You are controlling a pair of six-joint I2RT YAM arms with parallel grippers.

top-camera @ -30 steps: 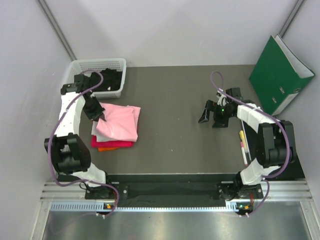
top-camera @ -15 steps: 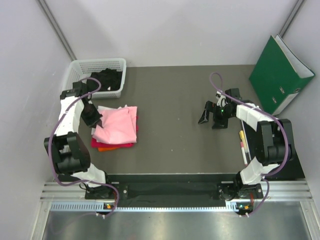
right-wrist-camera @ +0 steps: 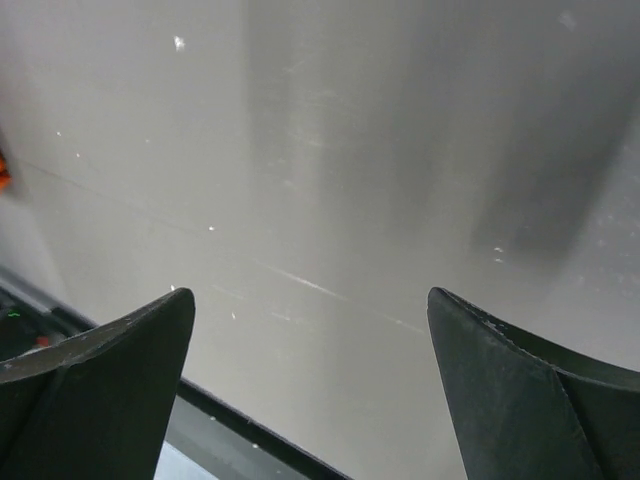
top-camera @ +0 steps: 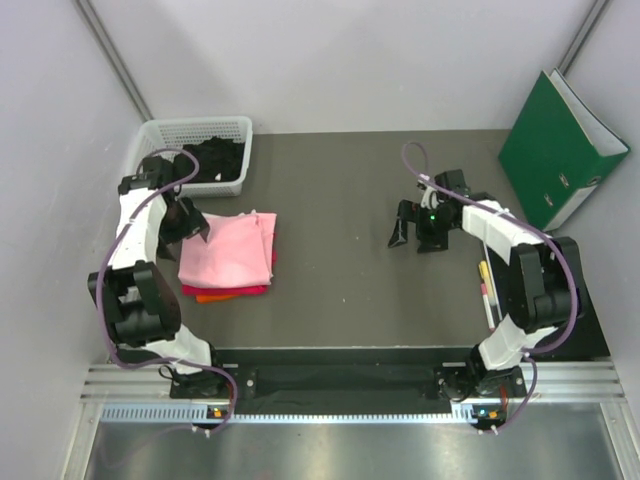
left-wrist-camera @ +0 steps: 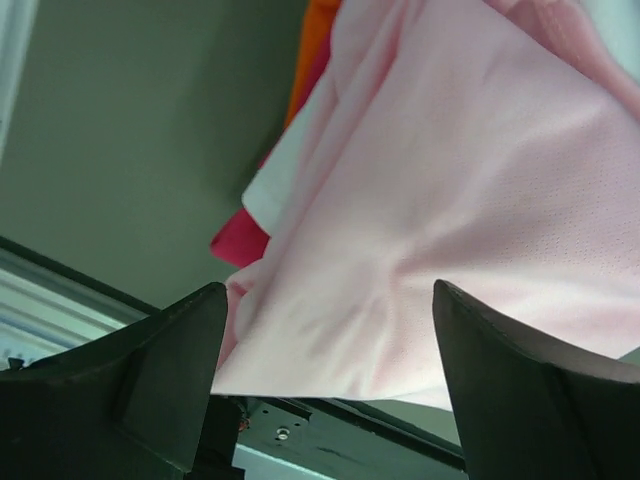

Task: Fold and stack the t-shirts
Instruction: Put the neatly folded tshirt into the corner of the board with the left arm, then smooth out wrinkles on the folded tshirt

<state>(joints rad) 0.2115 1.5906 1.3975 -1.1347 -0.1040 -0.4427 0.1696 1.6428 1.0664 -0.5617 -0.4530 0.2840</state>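
Stack sits at 9 o'clock on the counter (top-camera: 340,280): pink shirt (top-camera: 228,252) folded on top, with a white layer (left-wrist-camera: 272,182), magenta shirt (top-camera: 230,291) and orange shirt (top-camera: 212,298) under it. Left fingers (left-wrist-camera: 150,380) are spread wide and empty at the stack's 10 o'clock corner. Right fingers (right-wrist-camera: 100,390) are also apart, holding nothing, over the counter toward 3 o'clock. Mostly done, I'd say. Black shirt (top-camera: 215,160) in the basket (top-camera: 160,130) at 10 o'clock is not yet folded.

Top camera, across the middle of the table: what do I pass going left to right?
left gripper → light pink t-shirt on top of the stack → right gripper → markers → green binder
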